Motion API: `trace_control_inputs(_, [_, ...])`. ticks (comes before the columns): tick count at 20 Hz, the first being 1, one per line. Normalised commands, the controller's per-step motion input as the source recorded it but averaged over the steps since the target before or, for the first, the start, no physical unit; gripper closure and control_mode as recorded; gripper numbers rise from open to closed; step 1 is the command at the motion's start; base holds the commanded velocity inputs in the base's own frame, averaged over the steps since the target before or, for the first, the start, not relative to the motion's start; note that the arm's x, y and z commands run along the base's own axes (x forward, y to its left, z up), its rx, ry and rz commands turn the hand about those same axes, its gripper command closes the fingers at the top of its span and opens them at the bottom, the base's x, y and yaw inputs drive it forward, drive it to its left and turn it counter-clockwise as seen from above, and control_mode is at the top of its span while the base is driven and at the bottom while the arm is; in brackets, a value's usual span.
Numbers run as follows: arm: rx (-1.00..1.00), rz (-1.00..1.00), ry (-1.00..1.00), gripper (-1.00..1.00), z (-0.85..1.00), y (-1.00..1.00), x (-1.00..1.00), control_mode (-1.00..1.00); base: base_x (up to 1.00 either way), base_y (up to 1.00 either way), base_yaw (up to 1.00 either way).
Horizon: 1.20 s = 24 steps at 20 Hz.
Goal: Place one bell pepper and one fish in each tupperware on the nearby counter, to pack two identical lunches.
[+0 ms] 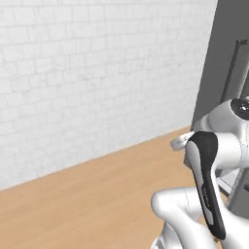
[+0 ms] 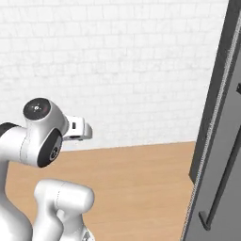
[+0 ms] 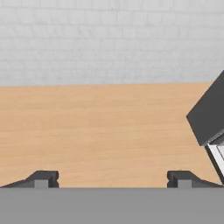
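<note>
Wooden floor (image 1: pixel 87 194), light-brown planks with a faint grain, runs back to a white brick wall (image 1: pixel 97 73). The seam between them slants upward to the right in the left base view and lies nearly level in the right base view. The hand view shows the same floor meeting the same wall along a straight horizontal line.

Dark grey tall panel (image 2: pixel 221 141) stands at the right edge of both base views, reaching down to the floor. It carries a long thin dark handle (image 2: pixel 226 188) running along its face. In the hand view its dark corner pokes in from the right, with a paler strip just beneath; what that strip is cannot be made out.

Robot arm (image 2: pixel 42 136), white with dark joints, is folded up close to the base, its elbow raised and the wrist turned toward the wall.

Gripper (image 3: pixel 113 178): fingertips (image 3: pixel 43 178) stand far apart at the bottom of the hand view, bare floor between them, nothing held or touched. It looks across the floor toward the wall.

Peppers, fish, trays and worktop: their whereabouts cannot be told from these views.
</note>
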Motion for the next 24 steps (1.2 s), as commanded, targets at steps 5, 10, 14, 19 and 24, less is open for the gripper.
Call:
trace_control_inputs(5, [0.0,0.0,0.0,-1.0,0.0,0.0,0.0,1.0,1.0,0.59,-0.62])
trace_control_inputs(10, [0.0,0.0,0.0,-1.0,0.0,0.0,0.0,1.0,0.82,0.67,-0.76])
trace_control_inputs(14, [0.0,0.0,0.0,-1.0,0.0,0.0,0.0,1.0,0.69,0.68,-0.78])
trace_control_inputs(19, [0.0,0.0,0.0,-1.0,0.0,0.0,0.0,1.0,0.57,0.34,-0.78])
trace_control_inputs(24, [0.0,0.0,0.0,-1.0,0.0,0.0,0.0,1.0,0.61,0.23,-0.73])
